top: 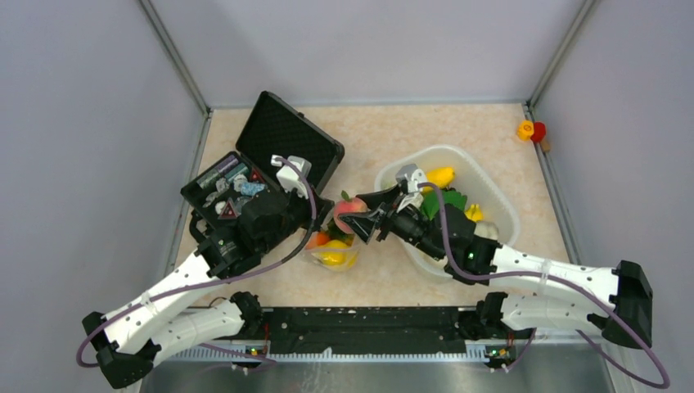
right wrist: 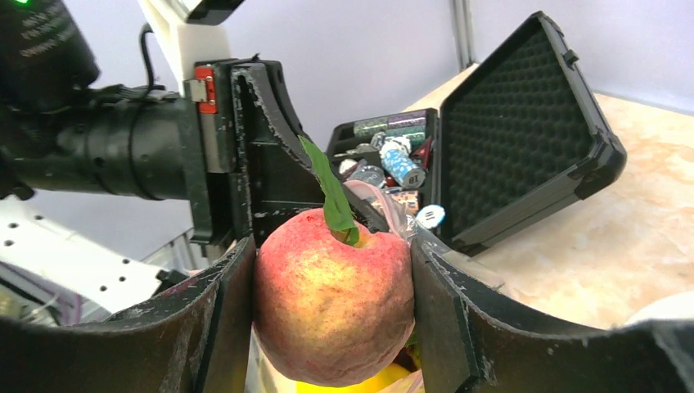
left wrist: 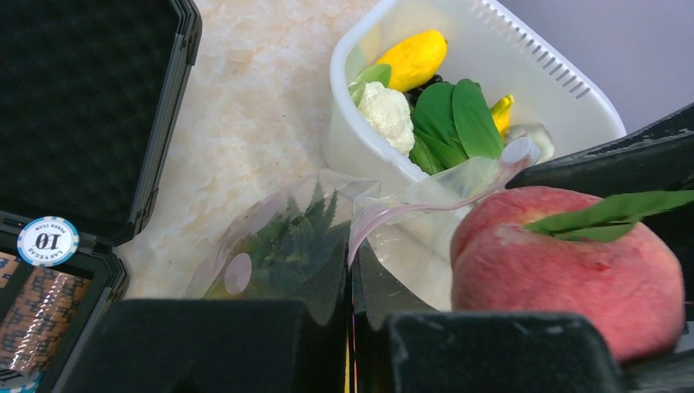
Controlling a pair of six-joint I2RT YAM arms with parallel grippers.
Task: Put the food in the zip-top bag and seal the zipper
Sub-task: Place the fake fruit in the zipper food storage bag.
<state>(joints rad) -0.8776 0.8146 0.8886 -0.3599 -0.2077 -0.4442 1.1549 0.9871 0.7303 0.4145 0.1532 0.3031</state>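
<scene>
Pink-red and glossy up close: watching the peach [right wrist: 331,307] filling the right wrist view, clamped on both flanks by the right gripper [right wrist: 331,246]. Standing partly spread, pressing both fingers [right wrist: 225,319] flat against the fruit and holding it clear of the table [right wrist: 655,229]. Catching the green leaf [right wrist: 331,192] poking up from the stem, and behind it the open black case [right wrist: 524,131] with its foam lid and poker chips [right wrist: 397,160]. Glimpsing a sliver of something yellow right under the peach, nothing more of it.

Switching to the left wrist view and getting what the right one is hiding: the zip-top bag [left wrist: 278,246] held upright by its rim, a spiky pineapple [left wrist: 299,233] top showing through the film, the pink zipper [left wrist: 409,209] curling up along the open mouth. Seeing the left gripper [left wrist: 352,327] pressed fully together, pinching the bag's near edge between its fingers [left wrist: 213,344]. Finding the same peach just right of that pink strip, level with the mouth; touching the film or not, unable to tell.

Looking farther back: spotting the white tub [left wrist: 348,139] holding a yellow mango [left wrist: 413,57], cauliflower [left wrist: 389,115] and green leafy stalk [left wrist: 458,119]. Pulling out to the top view and placing it all: bag at the near middle between both arms, tub just to its right, case to the far left, an orange [top: 319,239] lying inside the bag.
</scene>
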